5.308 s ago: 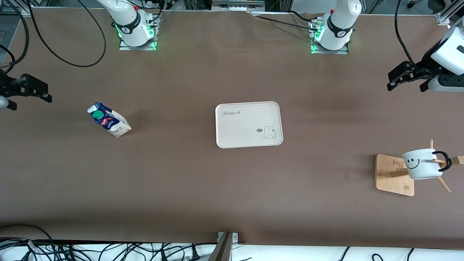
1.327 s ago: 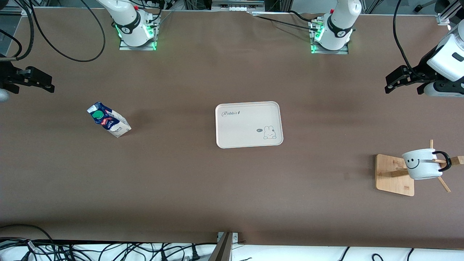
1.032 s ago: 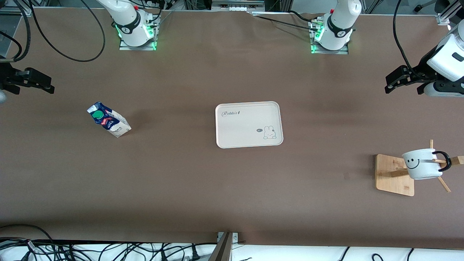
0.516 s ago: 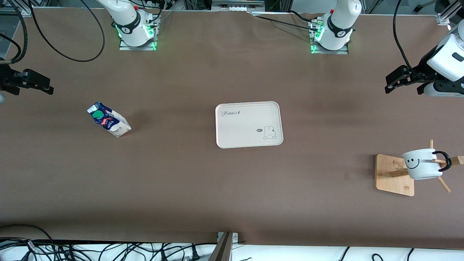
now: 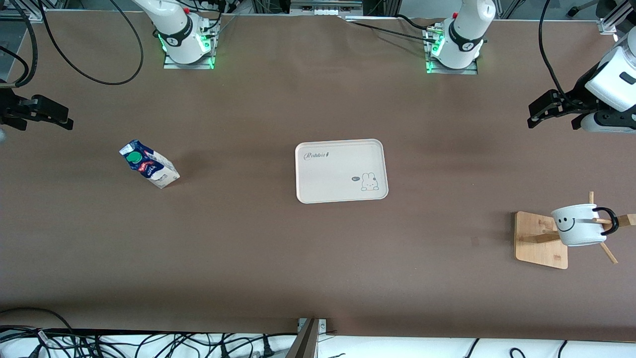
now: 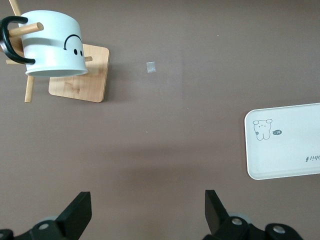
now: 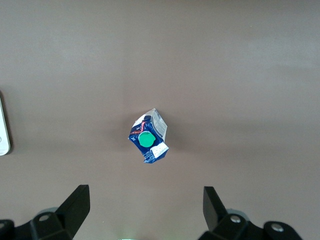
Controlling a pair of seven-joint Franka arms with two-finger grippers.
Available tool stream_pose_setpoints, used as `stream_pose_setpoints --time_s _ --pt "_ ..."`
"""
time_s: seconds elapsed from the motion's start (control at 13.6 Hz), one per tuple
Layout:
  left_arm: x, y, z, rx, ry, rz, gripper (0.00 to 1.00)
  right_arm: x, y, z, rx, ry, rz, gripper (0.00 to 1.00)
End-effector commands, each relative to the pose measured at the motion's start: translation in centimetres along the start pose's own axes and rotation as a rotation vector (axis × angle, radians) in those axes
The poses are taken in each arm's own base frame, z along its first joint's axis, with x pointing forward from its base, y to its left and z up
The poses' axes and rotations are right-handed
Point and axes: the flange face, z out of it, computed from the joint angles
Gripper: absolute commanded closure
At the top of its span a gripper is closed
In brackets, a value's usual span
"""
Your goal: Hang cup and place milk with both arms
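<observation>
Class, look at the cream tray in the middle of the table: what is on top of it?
Nothing stands on the tray: only its printed rabbit and lettering show. The milk stands on the table toward the right arm's end, and the cup hangs on the wooden rack.

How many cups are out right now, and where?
1. The white smiley cup hangs by its black handle on a peg of the wooden rack, toward the left arm's end of the table. None looks hidden.

Left hand raised over the counter's left-arm end, fingers spread wide, right hand raised over the right-arm end, fingers likewise apart, both empty
</observation>
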Motion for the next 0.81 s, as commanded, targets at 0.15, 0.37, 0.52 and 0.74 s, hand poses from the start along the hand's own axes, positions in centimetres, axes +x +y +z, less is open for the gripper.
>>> stream_pose_setpoints --time_s 0.15,0.37,0.52,0.74 --pt "0.34 0.03 -0.63 0.009 -0.001 0.018 0.0 0.0 0.37 -0.09 0.019 0.011 0.004 0.0" --pt "0.34 0.03 -0.63 0.009 -0.001 0.014 0.0 0.24 0.43 0.34 0.02 0.003 0.007 0.0" --pt "0.34 0.04 -0.63 0.008 -0.001 0.017 0.0 0.23 0.37 0.35 0.019 0.001 0.004 0.0" --pt "0.34 0.04 -0.63 0.008 -0.001 0.018 0.0 0.24 0.45 0.34 0.019 0.003 0.007 0.0"
